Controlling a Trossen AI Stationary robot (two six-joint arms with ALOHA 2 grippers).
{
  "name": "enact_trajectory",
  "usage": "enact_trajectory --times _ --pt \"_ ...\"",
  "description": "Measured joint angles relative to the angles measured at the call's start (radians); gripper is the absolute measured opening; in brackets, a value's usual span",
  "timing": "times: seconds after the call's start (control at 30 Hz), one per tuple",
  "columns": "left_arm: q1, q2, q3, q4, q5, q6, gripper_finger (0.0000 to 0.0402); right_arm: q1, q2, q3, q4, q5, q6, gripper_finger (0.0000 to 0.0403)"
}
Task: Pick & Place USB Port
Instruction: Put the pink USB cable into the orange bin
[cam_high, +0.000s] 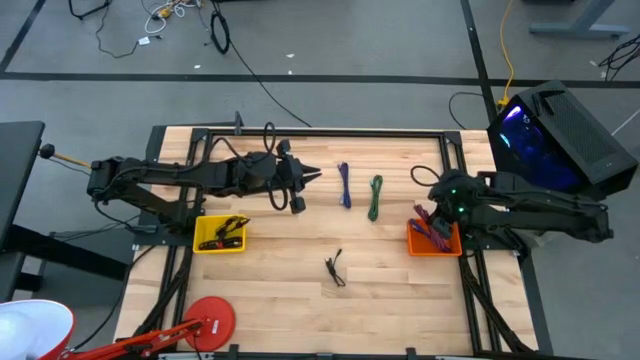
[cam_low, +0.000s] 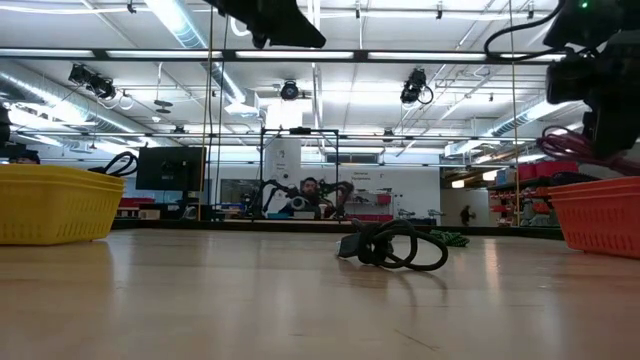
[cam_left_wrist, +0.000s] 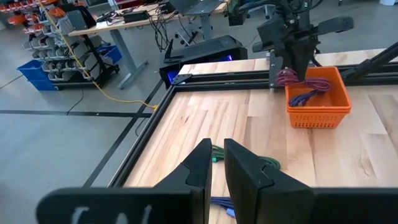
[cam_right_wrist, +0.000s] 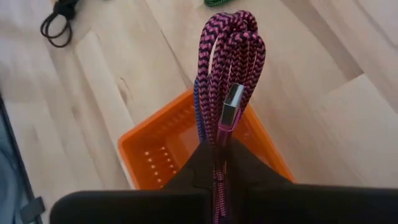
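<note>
My right gripper (cam_right_wrist: 219, 144) is shut on a coiled pink braided USB cable (cam_right_wrist: 231, 50), above the orange basket (cam_right_wrist: 149, 155) at the table's right side. The basket (cam_left_wrist: 317, 106) holds a blue-purple cable (cam_left_wrist: 309, 95). My left gripper (cam_high: 312, 175) hovers, shut, over the table's far middle, just left of a blue cable (cam_high: 344, 186) and a green cable (cam_high: 375, 197) lying flat on the wood. A black coiled cable (cam_high: 335, 268) lies nearer the front, also seen in the low view (cam_low: 395, 246). My right gripper pinches the pink cable's folded bundle (cam_right_wrist: 219, 134), several strands together, between its two fingers, coming from above and pointing down. The loops (cam_right_wrist: 233, 28) and a silver USB plug (cam_right_wrist: 233, 102) stick out past the fingertips. The bundle is lifted over the orange basket's rim (cam_high: 432, 228). A blue strand (cam_right_wrist: 198, 106) runs beside it; whether it is held too, I cannot tell.
A yellow basket (cam_high: 220, 236) with black cables stands at the table's left side. A red disc (cam_high: 210, 322) lies at the near left edge. Black frame rails (cam_high: 320, 131) border the table. Bare wood lies between the two baskets.
</note>
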Motion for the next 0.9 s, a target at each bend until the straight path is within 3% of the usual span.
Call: enact_trajectory --times 0.57,0.9 --pt "0.001 0.000 0.000 -0.009 0.000 -0.002 0.0048 0.035 0.164 0.000 -0.002 0.024 0.001 0.0011" --pt "0.001 0.000 0.000 -0.009 0.000 -0.001 0.0048 0.068 0.174 0.000 0.000 0.006 0.012 0.0014"
